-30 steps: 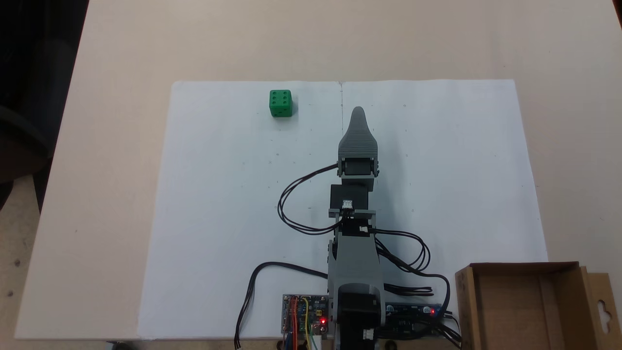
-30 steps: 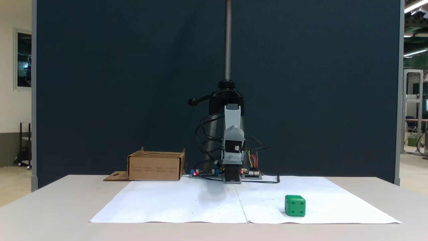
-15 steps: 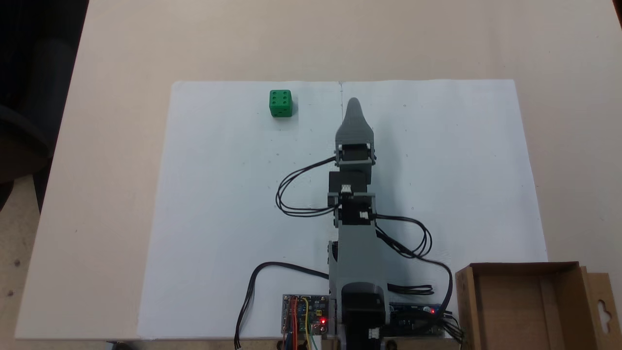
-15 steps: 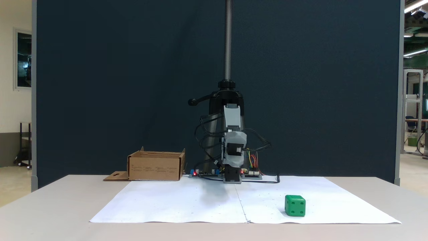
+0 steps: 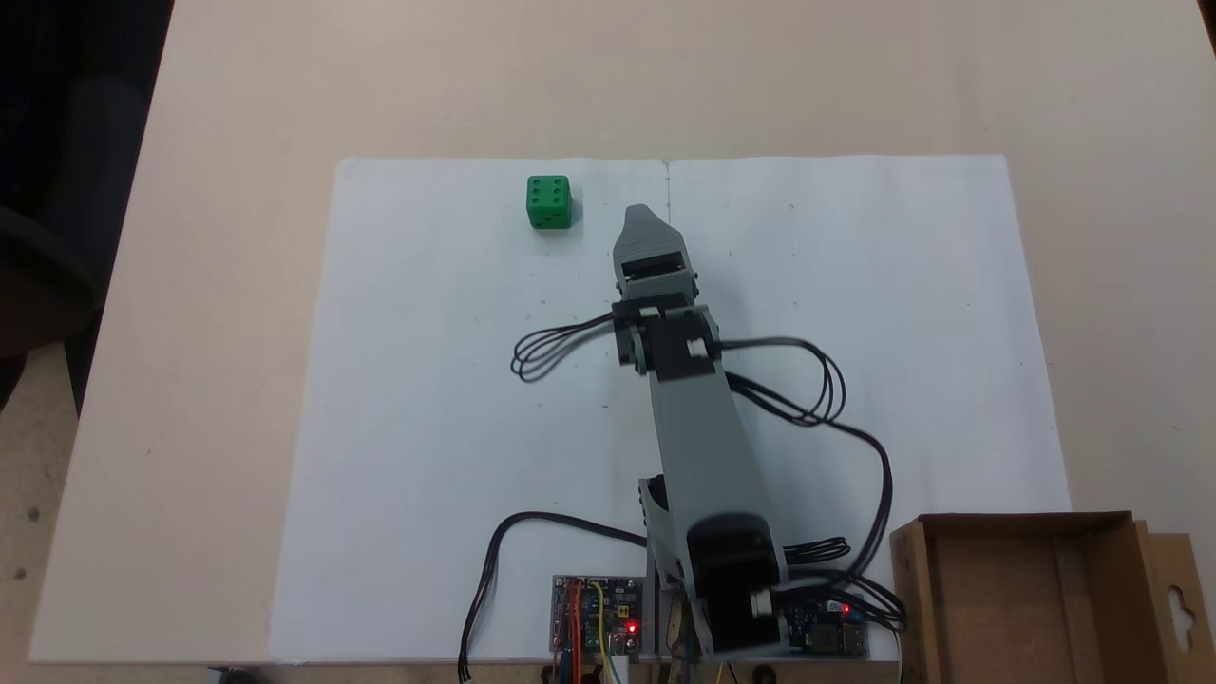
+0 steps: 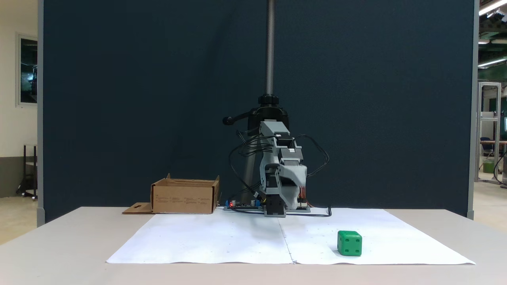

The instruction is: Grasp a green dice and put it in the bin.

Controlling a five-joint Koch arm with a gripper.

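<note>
In the fixed view from above, the green dice (image 5: 548, 201) is seen resting on the white paper sheet (image 5: 427, 380), near the sheet's far edge, with a six-pip face turned up. The gripper (image 5: 642, 217) is seen pointing toward about eleven o'clock from the arm's base, and its tip lies just left of the sheet's centre seam. The dice is placed at roughly ten o'clock from the gripper tip, near it but clearly apart. Only one grey jaw surface is shown from this angle, so whether the jaws are apart or together cannot be told. Black cables (image 5: 836, 380) are looped out on both sides of the arm. The bin (image 5: 1026, 532) is set at about four o'clock from the arm's base, off the sheet's near right corner, with its hang-hole flap (image 5: 1183, 608) spread to the right. A circuit board (image 5: 597, 622) with a lit red light is seen at the base.

In the fixed view from the front, the dice (image 6: 349, 243) is found low on the sheet (image 6: 206, 241), at about four o'clock from the gripper (image 6: 295, 204). The gripper is held above the sheet, tilted downward, and its jaws are overlapped, so their state is again not readable. The bin (image 6: 184, 195) is placed at nine o'clock from the arm's base, upright, on the table (image 6: 59, 245).
</note>
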